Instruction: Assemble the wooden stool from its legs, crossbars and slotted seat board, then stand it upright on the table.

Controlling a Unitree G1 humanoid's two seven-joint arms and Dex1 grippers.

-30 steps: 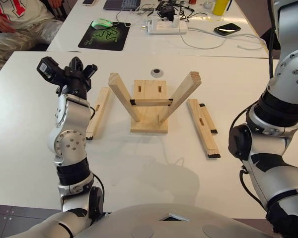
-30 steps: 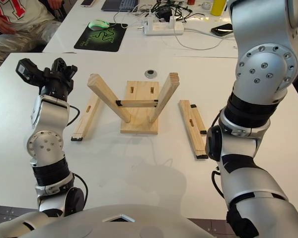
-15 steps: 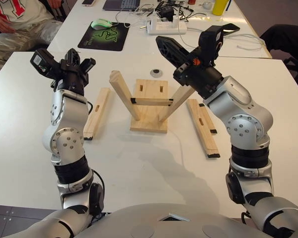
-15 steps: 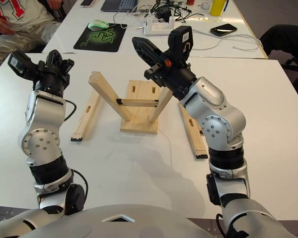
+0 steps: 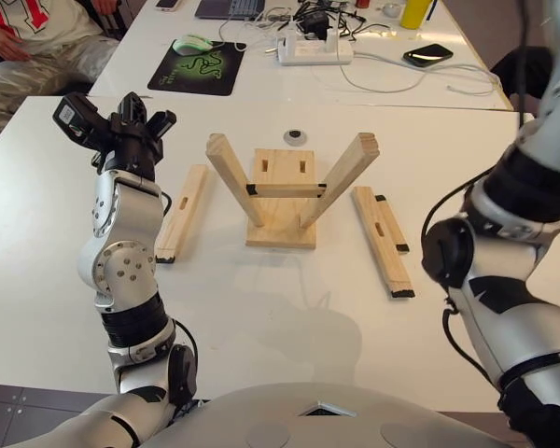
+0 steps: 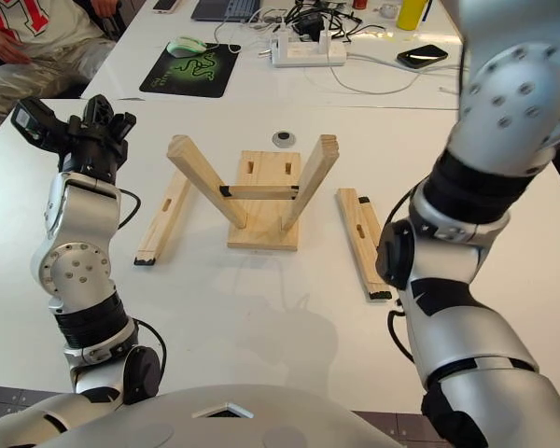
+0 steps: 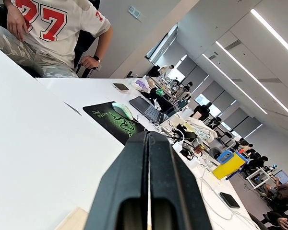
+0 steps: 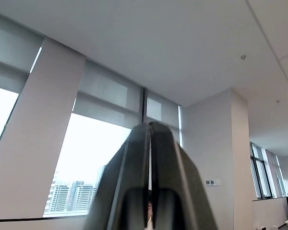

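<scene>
Wooden stool [image 5: 282,196] is half-built, mid-table [image 5: 261,308]; left to right: left gripper [image 7: 147,136] is raised over the table's left side, fingers clenched on nothing; a loose leg [image 5: 180,217] lies flat just left of the seat board [image 5: 280,235]; two legs [image 5: 231,177] stand on the board in a V with a crossbar [image 5: 284,191] between them; they hide the near slots, so I can't tell if they're seated; two loose pieces [image 5: 383,238] lie touching on the right; right gripper [image 8: 150,125] is pinched together, empty, aimed at the ceiling; right forearm is cut off by the frame.

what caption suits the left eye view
Half-built stool upside down on the table, left gripper shut beside it.
</scene>
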